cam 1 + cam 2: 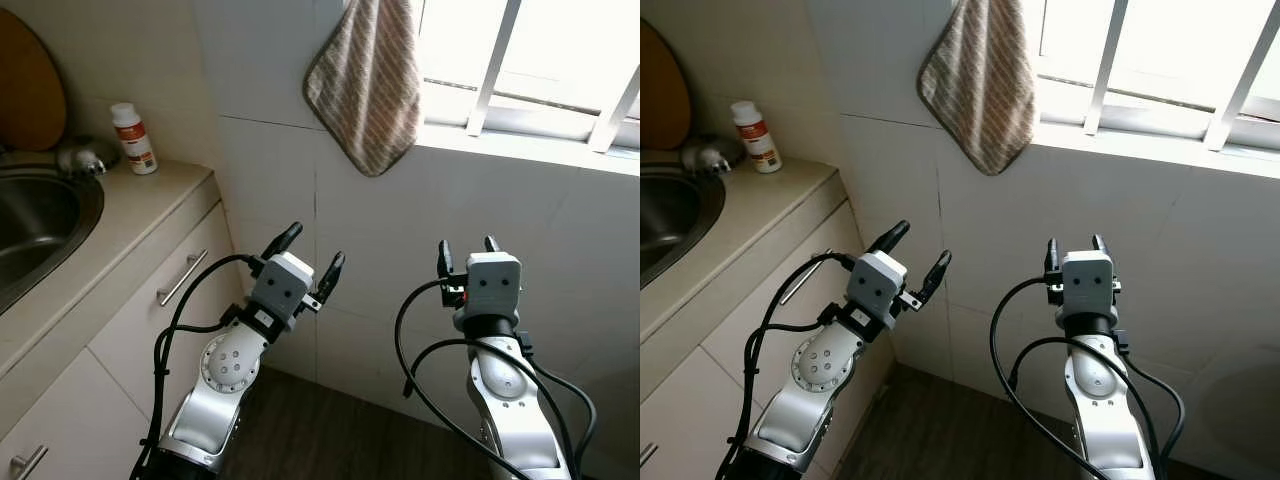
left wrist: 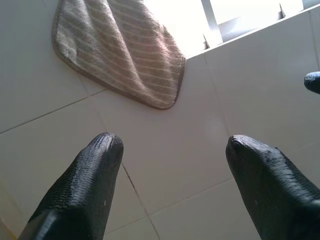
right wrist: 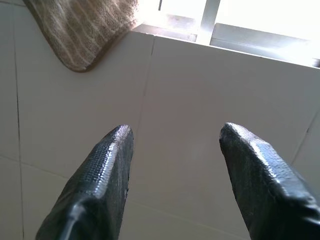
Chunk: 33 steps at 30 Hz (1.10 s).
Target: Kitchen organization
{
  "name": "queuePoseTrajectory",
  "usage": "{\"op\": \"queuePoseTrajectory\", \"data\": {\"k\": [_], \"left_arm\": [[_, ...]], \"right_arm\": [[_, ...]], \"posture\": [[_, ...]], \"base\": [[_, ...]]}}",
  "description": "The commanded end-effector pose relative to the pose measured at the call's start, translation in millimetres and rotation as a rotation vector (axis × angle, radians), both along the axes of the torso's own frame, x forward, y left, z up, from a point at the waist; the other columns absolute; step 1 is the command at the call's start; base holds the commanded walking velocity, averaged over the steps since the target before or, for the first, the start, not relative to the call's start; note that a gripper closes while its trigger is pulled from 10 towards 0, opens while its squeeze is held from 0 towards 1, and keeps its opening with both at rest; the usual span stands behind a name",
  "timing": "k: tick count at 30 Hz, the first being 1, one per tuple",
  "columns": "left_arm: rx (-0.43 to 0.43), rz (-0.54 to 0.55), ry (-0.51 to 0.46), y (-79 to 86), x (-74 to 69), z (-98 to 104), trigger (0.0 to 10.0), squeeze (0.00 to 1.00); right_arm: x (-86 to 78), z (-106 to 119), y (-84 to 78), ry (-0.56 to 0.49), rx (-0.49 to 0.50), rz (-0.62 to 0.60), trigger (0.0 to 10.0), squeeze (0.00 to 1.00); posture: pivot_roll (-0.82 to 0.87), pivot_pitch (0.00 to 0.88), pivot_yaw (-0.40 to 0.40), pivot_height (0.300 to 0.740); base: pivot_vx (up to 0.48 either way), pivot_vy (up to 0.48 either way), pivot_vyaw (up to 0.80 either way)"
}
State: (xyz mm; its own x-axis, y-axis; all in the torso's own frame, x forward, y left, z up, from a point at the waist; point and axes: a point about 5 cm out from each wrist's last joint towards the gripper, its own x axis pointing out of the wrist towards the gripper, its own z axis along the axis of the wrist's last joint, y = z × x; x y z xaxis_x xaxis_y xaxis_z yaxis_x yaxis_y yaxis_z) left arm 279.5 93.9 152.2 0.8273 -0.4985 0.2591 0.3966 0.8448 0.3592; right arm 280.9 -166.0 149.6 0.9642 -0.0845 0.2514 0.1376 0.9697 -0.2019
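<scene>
Striped cloth (image 1: 367, 80) hangs on far wall, long axis vertical, above and between both arms. Left end effector (image 1: 306, 256) spread, empty, slightly nearer below it; right end effector (image 1: 467, 250) spread, empty. Bottle (image 1: 133, 138) on bench (image 1: 120, 215), far left.

My black fingers (image 2: 80, 190) face white tiles (image 1: 270, 180) where a beige-and-brown striped cloth (image 1: 367, 80) hangs, near a white, red-labelled bottle (image 1: 133, 138) on the beige counter (image 1: 120, 215).

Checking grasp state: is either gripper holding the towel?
No. The towel hangs on the wall above both open grippers, left and right.
</scene>
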Motion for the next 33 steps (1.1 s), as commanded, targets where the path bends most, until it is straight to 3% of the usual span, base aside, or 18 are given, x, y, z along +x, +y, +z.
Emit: {"op": "queuePoseTrajectory", "data": {"k": [1,9,15,27,33], "left_arm": [[0.002,0.001,-0.007,0.8,-0.7,1.3,10.0,0.00],[-0.006,0.002,0.014,1.9,-1.0,-0.8,10.0,0.00],[-0.012,-0.009,0.008,0.9,-2.8,0.0,10.0,0.00],[0.001,-0.024,-0.013,0.5,-4.4,0.0,10.0,0.00],[0.009,-0.036,-0.014,-1.4,-5.2,-0.5,10.0,0.00]], "right_arm": [[0.5,-1.6,0.0,0.015,-0.014,-0.005,10.0,0.00],[1.9,-4.5,2.7,0.030,-0.013,0.000,10.0,0.00],[3.7,-4.9,4.2,0.032,-0.012,0.006,10.0,0.00],[5.2,-7.6,7.0,0.042,-0.028,0.025,10.0,0.00],[5.4,-7.8,7.2,0.043,-0.031,0.025,10.0,0.00]], "posture": [[-0.04,0.000,0.002,0.740],[-0.03,0.000,0.001,0.740],[-0.03,0.000,-0.001,0.740],[-0.03,0.000,-0.006,0.740],[-0.03,0.000,-0.005,0.740]], "base": [[0.000,0.000,-0.80],[0.000,0.047,-0.80],[0.000,0.463,0.00],[0.000,0.000,-0.47],[0.000,-0.434,-0.80]]}}
